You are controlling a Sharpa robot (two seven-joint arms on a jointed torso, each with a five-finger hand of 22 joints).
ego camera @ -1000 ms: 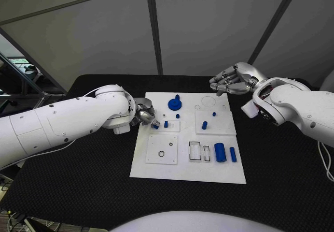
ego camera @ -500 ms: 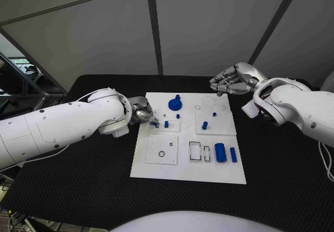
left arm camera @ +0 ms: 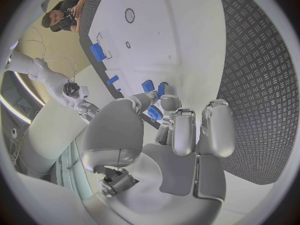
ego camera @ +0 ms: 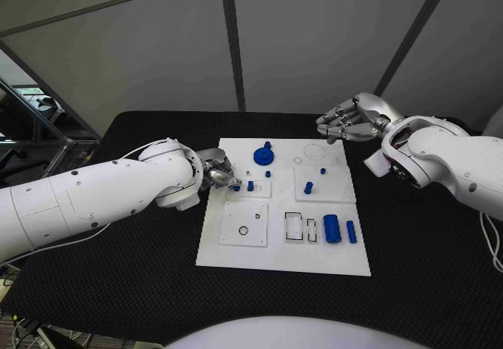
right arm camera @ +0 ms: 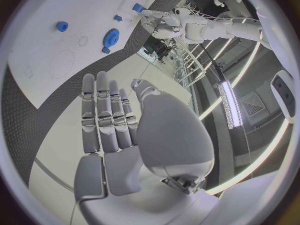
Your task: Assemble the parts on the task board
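head view: the left hand [ego camera: 218, 174] has stayed about in place at the task board's [ego camera: 283, 254] left edge, only turning a little over the last second, the small blue part [ego camera: 236, 187] now standing just past its fingertips beside a second peg [ego camera: 249, 186]; it looks seated, though whether the fingers still pinch it i cannot tell. the right hand [ego camera: 346, 122] hovers as before beyond the far right corner, fingers loosely curled on nothing

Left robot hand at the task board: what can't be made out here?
- Head view: left robot hand partly hidden behind its own arm; contact with the small blue part is unclear.
- Left wrist view: fingers cover a blue part; grip uncertain.
- Task board markings too small.
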